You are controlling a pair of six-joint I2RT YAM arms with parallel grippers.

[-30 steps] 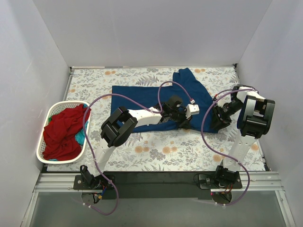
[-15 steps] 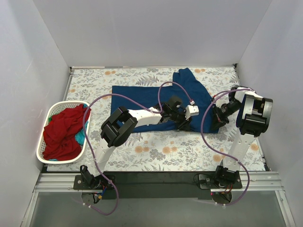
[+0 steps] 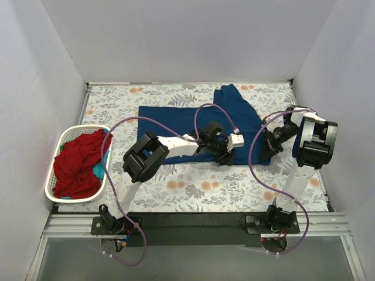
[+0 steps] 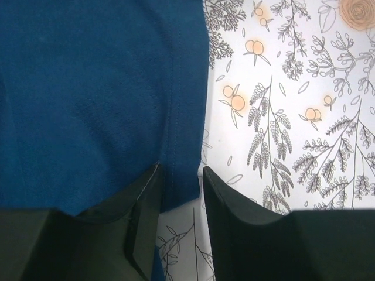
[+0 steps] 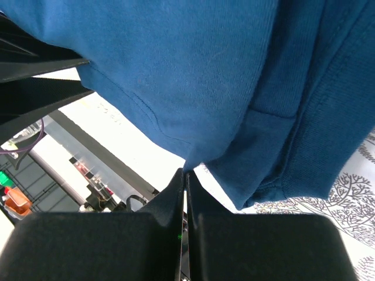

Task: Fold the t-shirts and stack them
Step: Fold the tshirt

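Observation:
The navy blue t-shirt [image 3: 187, 120] lies spread across the back middle of the table, one part folded up toward the far right. My left gripper [image 3: 225, 156] sits low at its near hem. In the left wrist view this gripper [image 4: 181, 171] is open, the hem strip [image 4: 184, 117] lying flat between its fingers. My right gripper [image 3: 268, 146] is at the shirt's right edge. The right wrist view shows it [image 5: 186, 171] shut on a pinch of navy cloth [image 5: 193, 88], which hangs above it. A red t-shirt [image 3: 76, 164] and a teal one [image 3: 100, 171] lie in the basket.
The white slatted laundry basket [image 3: 50, 186] stands at the left edge of the table. The floral table cover [image 3: 205, 187] shows bare along the front. White walls close in the left, back and right sides.
My left gripper opened and let the hem drop flat. My right gripper closed on the shirt's right edge and stayed almost in place.

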